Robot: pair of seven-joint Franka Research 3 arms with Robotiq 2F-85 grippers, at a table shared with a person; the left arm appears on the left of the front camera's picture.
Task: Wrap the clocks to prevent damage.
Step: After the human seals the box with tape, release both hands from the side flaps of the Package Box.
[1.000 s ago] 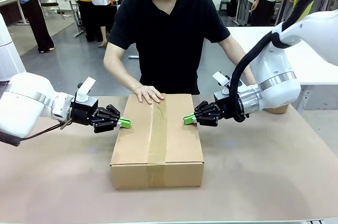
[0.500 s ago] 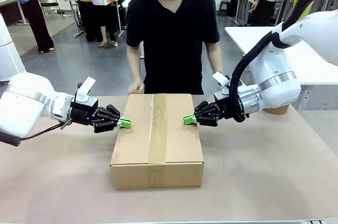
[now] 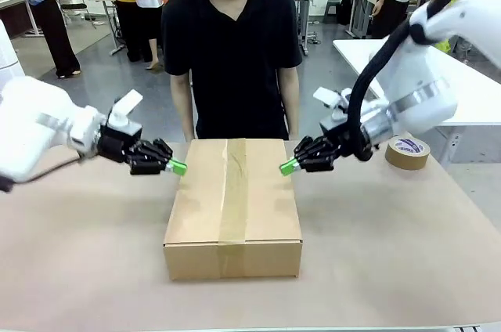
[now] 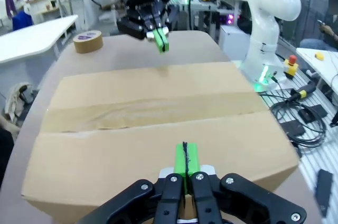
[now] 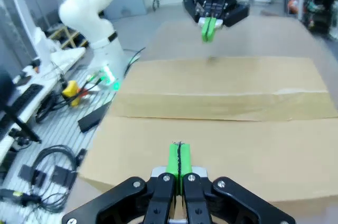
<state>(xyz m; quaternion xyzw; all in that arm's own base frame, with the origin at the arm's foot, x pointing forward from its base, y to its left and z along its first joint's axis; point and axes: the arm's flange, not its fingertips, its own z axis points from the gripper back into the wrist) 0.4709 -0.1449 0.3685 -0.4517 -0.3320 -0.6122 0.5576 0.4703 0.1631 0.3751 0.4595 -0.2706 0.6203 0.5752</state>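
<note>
cardboard: 1 taped box [image 3: 233, 205], 2 closed end effectors, left end effector [image 3: 178, 167] and right end effector [image 3: 288, 166].

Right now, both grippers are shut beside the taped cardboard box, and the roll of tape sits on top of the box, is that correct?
Not quite: the roll of tape sits on the table, behind the right gripper, as the front view shows. The left gripper and right gripper are indeed shut beside the taped cardboard box.

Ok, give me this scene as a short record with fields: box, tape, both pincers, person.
box: cardboard box, closed, tape strip along its top, on the table
tape roll: on the table beside the right arm
left pincer: shut, empty, above the box's left edge
right pincer: shut, empty, above the box's right edge
person: standing behind the box
</note>
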